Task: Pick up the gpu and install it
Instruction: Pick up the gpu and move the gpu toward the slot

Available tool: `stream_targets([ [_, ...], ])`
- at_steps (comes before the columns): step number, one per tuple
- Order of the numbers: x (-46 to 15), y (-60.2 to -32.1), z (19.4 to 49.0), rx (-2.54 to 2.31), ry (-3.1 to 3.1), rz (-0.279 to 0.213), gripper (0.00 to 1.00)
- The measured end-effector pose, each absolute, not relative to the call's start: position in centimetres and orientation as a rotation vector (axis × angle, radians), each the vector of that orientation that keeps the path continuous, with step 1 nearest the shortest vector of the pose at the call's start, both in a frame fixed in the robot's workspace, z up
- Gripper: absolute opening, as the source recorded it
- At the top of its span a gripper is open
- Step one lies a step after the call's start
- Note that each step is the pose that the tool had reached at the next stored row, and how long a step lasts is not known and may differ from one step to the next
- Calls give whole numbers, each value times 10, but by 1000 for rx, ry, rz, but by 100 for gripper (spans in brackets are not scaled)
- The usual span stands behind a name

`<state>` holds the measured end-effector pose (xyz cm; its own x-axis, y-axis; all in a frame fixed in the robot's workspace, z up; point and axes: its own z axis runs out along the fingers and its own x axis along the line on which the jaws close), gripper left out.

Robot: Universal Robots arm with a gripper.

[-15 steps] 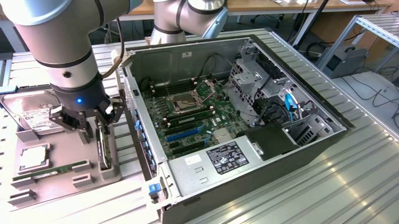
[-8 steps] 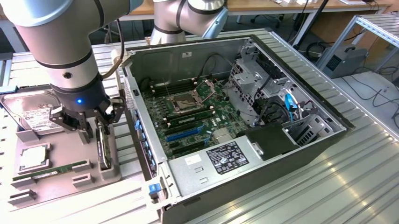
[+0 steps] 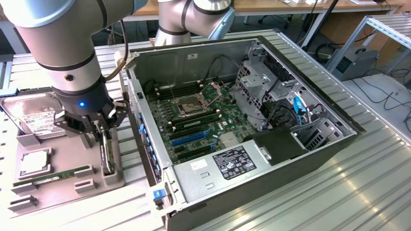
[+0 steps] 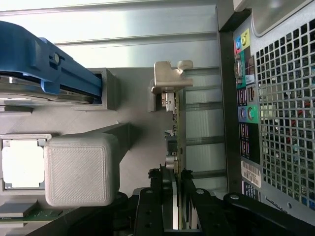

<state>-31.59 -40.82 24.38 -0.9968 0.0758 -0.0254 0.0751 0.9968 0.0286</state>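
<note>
Stands on its long edge in a slot of the gray holder tray (image 3: 61, 190): the gpu (image 3: 110, 159), at the tray's side nearest the open computer case (image 3: 180, 60). Appears edge-on in the wrist view, with its silver bracket (image 4: 166, 78) at the end away from the gripper (image 3: 101, 139). Sits clamped between narrow fingers (image 4: 155, 196), one pressed to each face, with its lower edge in the slot. Shares the tray with a hard drive (image 3: 35, 118) at the far end, a CPU (image 3: 35, 163) midway and a green RAM stick (image 3: 51, 175) nearer, all toward the exterior view's left. Lies just beside the case, on the exterior view's right, where the motherboard (image 3: 192, 120) shows inside.
</note>
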Motion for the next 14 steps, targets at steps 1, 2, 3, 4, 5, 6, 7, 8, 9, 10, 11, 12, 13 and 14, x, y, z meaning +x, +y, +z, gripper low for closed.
stream_targets([
  [1,-316,-408,244,118,3113,43,27],
  [2,-316,-408,244,118,3113,43,27],
  [3,-316,-408,244,118,3113,43,27],
  [4,-316,-408,244,118,3113,43,27],
  [5,-316,-408,244,118,3113,43,27],
  [6,-316,-408,244,118,3113,43,27],
  [7,-316,-408,244,118,3113,43,27],
  [8,-316,-408,244,118,3113,43,27],
  [9,-316,-408,244,118,3113,42,27],
  [10,-316,-408,244,118,3112,42,27],
  [11,-316,-408,244,118,3113,42,27],
  [12,-316,-408,245,118,3113,41,27],
  [13,-316,-408,245,118,3113,41,27],
  [14,-316,-408,246,118,3113,41,27],
])
